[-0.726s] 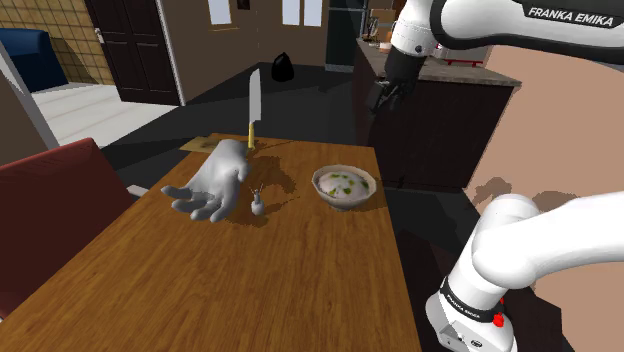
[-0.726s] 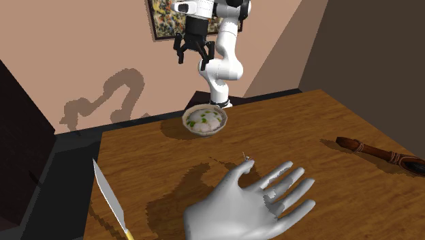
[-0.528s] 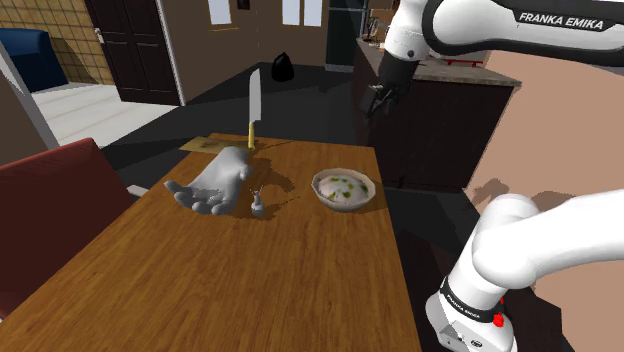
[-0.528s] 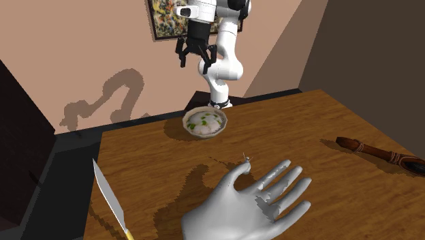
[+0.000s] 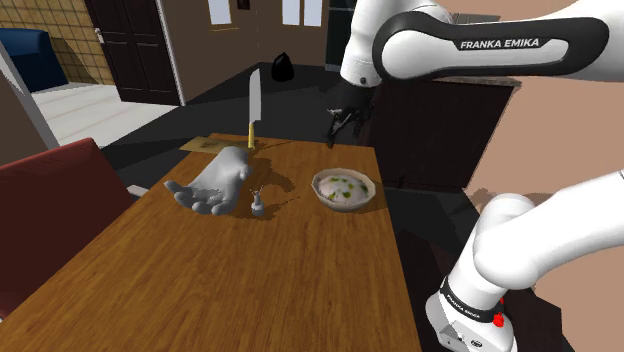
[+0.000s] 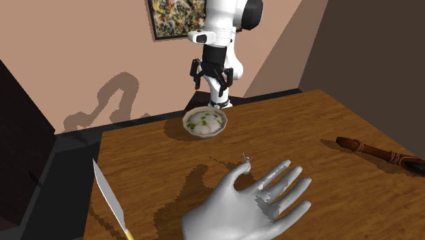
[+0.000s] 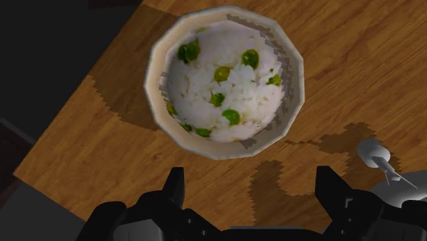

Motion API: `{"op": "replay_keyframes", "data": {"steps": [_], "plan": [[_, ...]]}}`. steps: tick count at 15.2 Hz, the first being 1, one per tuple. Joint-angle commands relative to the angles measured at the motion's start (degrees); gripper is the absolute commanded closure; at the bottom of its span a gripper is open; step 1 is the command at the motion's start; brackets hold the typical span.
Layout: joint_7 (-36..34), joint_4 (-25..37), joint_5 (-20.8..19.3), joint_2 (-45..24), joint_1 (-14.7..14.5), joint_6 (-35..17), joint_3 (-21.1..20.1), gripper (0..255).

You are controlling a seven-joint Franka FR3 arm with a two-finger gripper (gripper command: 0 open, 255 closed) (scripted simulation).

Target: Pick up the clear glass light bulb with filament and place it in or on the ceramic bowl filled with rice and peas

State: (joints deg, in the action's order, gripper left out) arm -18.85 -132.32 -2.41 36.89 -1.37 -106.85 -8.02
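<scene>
The light bulb (image 5: 258, 204) is a small grey shape on the wooden table (image 5: 300, 270), right beside a big white hand figure (image 5: 214, 185). In the second exterior view the bulb (image 6: 246, 161) peeks out behind the hand figure (image 6: 253, 203). The bowl of rice and peas (image 5: 343, 188) stands near the table's far edge by the stand. My gripper (image 5: 343, 124) hangs open and empty above the bowl (image 6: 204, 123), a little towards the table's edge. The wrist view looks down on the bowl (image 7: 224, 81), with the bulb (image 7: 375, 155) off past one black finger (image 7: 330, 186).
A long knife (image 5: 253, 106) stands upright at the table's far end in the shoulder view. In the second exterior view a brown elongated object (image 6: 374, 153) lies at the table's right. A red chair (image 5: 55, 195) sits along the shoulder view's left side.
The arm has swung down and towards the table, bringing the gripper lower and over the bowl. The hand figure sank slightly onto the table at first, then stayed still.
</scene>
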Motion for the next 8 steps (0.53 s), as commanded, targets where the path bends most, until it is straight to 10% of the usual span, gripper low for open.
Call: {"op": "replay_keyframes", "data": {"steps": [1,8], "plan": [[-1.97,-0.32,0.68,-2.62,-0.29,-2.56,-1.41,0],[-9.39,2.9,1.65,-14.33,-1.05,-9.66,-6.91,0]]}}
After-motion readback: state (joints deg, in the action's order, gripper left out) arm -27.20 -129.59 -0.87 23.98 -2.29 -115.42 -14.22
